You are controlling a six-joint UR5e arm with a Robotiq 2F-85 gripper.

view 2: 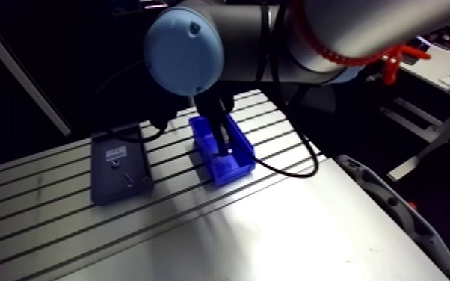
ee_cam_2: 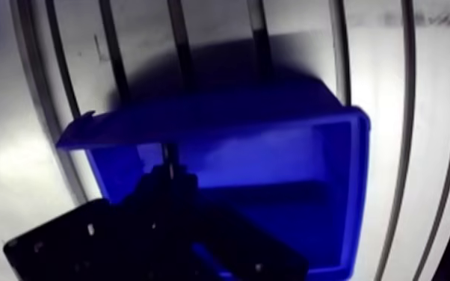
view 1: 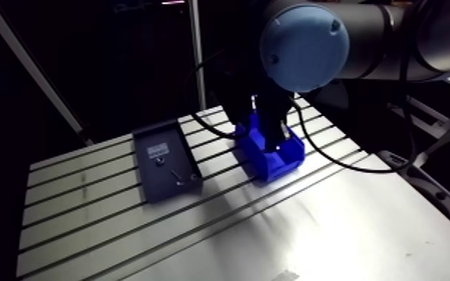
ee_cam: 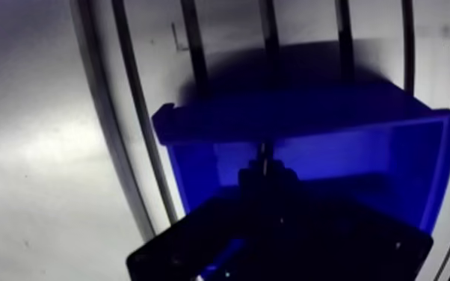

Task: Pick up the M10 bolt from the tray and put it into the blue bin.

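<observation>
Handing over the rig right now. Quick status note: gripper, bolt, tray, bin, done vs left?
Gripper: down over the blue bin; too dark to read open or shut.
Tray: on the table beside the bin, apart from it; a small elongated part lies on it.
Bolt: cannot confirm it in the gripper or in the bin.
Done: gripper is at the bin. Left: confirm the bolt drops in the bin, then retract.
</observation>
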